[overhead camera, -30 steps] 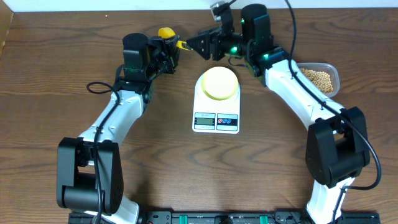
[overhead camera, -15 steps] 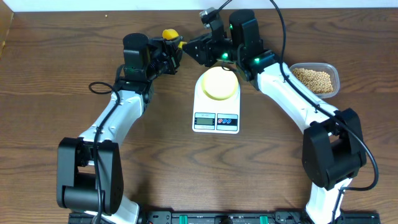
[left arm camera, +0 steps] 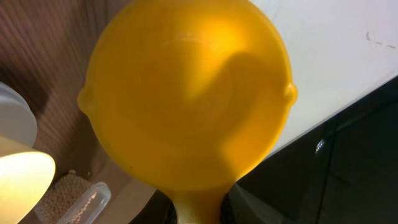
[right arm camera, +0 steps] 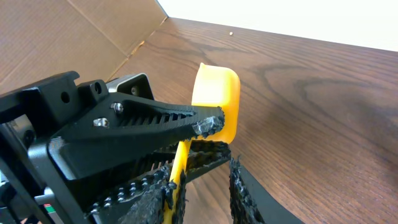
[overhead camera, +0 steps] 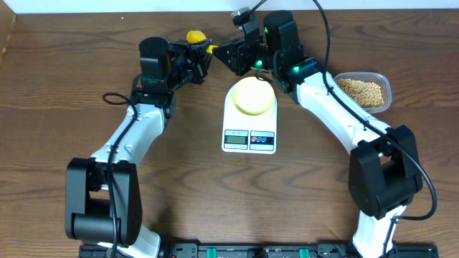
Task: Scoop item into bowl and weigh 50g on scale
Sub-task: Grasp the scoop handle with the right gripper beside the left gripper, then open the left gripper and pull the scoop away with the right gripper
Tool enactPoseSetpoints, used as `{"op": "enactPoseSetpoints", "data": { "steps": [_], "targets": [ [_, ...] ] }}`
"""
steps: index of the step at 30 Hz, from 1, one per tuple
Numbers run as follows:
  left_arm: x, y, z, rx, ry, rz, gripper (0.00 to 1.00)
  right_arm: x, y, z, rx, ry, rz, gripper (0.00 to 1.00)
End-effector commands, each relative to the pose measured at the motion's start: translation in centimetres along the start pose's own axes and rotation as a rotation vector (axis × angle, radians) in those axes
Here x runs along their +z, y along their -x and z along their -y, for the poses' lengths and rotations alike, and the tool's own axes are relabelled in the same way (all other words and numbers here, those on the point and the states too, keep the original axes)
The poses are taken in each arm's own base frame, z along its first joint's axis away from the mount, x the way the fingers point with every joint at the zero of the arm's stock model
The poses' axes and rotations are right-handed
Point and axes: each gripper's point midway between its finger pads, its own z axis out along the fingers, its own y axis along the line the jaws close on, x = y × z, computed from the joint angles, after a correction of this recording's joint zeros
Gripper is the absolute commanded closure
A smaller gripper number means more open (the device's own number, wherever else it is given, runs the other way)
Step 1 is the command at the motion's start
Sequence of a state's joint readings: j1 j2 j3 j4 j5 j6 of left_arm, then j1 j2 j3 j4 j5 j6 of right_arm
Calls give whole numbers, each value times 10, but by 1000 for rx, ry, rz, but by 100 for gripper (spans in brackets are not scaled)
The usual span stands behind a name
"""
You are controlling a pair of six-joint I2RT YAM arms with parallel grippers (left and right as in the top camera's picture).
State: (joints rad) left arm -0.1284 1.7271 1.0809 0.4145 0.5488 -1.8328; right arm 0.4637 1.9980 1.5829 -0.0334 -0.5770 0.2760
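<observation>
My left gripper (overhead camera: 202, 53) is shut on the handle of a yellow long-handled scoop (overhead camera: 193, 36), held up at the back of the table. In the left wrist view the empty scoop cup (left arm camera: 186, 93) fills the frame, its handle between the jaws (left arm camera: 199, 213). My right gripper (overhead camera: 222, 51) is closing, and the scoop's handle (right arm camera: 180, 165) lies between its fingers (right arm camera: 202, 177), against the left one. The pale-yellow bowl (overhead camera: 252, 95) sits on the white scale (overhead camera: 249, 140). The tan beans (overhead camera: 362, 91) lie in a clear tub.
The clear plastic tub (overhead camera: 388, 89) stands at the right, behind my right arm's elbow. A cardboard wall (right arm camera: 74, 31) borders the table's far left. The white wall edge runs along the back of the table.
My right gripper has closed further around the scoop handle at my left gripper. The left gripper and scoop shifted slightly toward the right.
</observation>
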Motion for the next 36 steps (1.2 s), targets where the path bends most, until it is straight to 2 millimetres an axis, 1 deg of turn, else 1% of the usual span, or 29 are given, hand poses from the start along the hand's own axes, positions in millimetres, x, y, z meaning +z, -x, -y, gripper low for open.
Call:
{"op": "enactPoseSetpoints", "data": {
  "steps": [1, 7, 11, 13, 14, 17, 20, 26, 28, 29, 31, 32, 36],
  "targets": [
    [-2, -22, 8, 37, -3, -105, 93, -2, 5, 13, -9, -56, 19, 75],
    [-2, -24, 8, 41, -2, -107, 93, 0, 8, 9, -20, -44, 30, 77],
    [0, -31, 5, 45, 5, -120, 92, -1, 10, 8, -24, -43, 37, 83],
    [1, -33, 4, 46, 8, -125, 92, -1, 10, 8, -25, -42, 38, 83],
    [2, -34, 3, 47, 8, -127, 92, -1, 10, 8, -26, -41, 41, 87],
    [2, -34, 3, 47, 8, -127, 92, -1, 12, 8, -30, -41, 45, 90],
    [2, -34, 3, 59, 8, -126, 92, -1, 14, 8, -34, -40, 55, 99],
    [2, -34, 3, 93, 8, -125, 92, -1, 16, 8, -39, -38, 63, 99],
    [2, -34, 3, 120, 6, -125, 83, -1, 16, 8, -40, -38, 63, 99],
    [2, -34, 3, 137, 5, -125, 72, -1, 16, 8, -40, -38, 63, 99],
    [2, -34, 3, 183, 2, -125, 57, -1, 17, 8, -40, -38, 64, 99],
    [2, -34, 3, 211, 0, -124, 52, -2, 17, 8, -40, -38, 64, 99],
    [2, -31, 4, 343, -12, -106, 38, -3, 19, 10, -40, -42, 70, 99]
  ]
}}
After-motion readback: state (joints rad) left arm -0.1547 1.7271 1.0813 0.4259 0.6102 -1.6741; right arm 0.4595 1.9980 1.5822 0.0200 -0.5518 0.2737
